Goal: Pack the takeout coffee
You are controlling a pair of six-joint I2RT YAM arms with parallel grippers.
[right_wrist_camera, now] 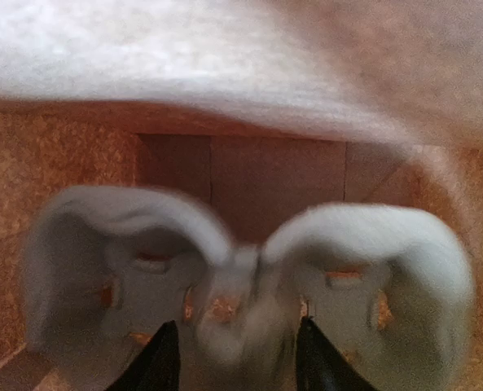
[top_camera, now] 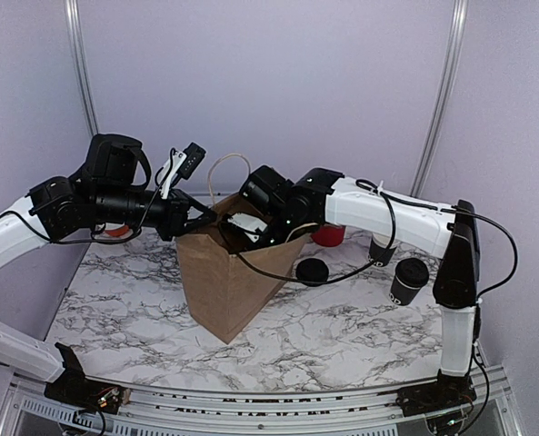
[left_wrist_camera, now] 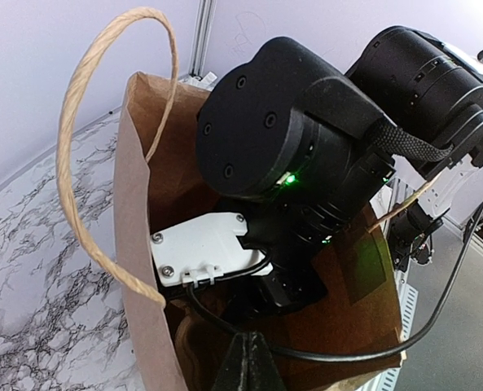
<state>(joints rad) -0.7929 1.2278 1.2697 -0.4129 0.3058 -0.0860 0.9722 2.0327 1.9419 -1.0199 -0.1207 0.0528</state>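
Observation:
The takeout coffee, a small black cup with a white rim, stands on the table at the right, behind a lidded black cup. A brown paper bag stands in the middle. My left gripper is shut on nothing over the bag's open mouth, its fingers pressed together in the left wrist view. My right gripper is deep inside the bag. Its fingers sit either side of the middle ridge of a grey pulp cup carrier, which looks blurred. In the top view the right wrist fills the bag's mouth.
A flat black lid lies right of the bag. A red cup stands behind it. The bag's twine handle loops up at the left. The right wrist body crowds the bag opening.

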